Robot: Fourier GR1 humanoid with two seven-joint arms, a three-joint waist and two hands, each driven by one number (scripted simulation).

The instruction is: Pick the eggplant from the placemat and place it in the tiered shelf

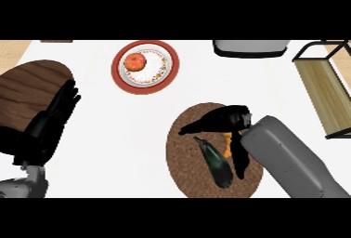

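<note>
Left hand (53, 116) at the left edge of the frame, fingers straight and pointing up, resting over a dark wooden round board (27, 83) and holding nothing. White table (137, 153) beneath everything. Upper centre: red-rimmed plate (171, 60) carrying an orange-red fruit (134, 61). Lower centre: brown oval placemat (188, 172) with the dark green eggplant (216, 163) lying on it, aligned diagonally. Right hand (230, 118) over the upper part of the placemat, fingers spread and nearly straight, one reaching down just beside the eggplant; nothing is gripped. Top right: grey appliance (250, 48), partly cut off. Right edge: tiered shelf (322, 90) with black frame and wooden slats.
</note>
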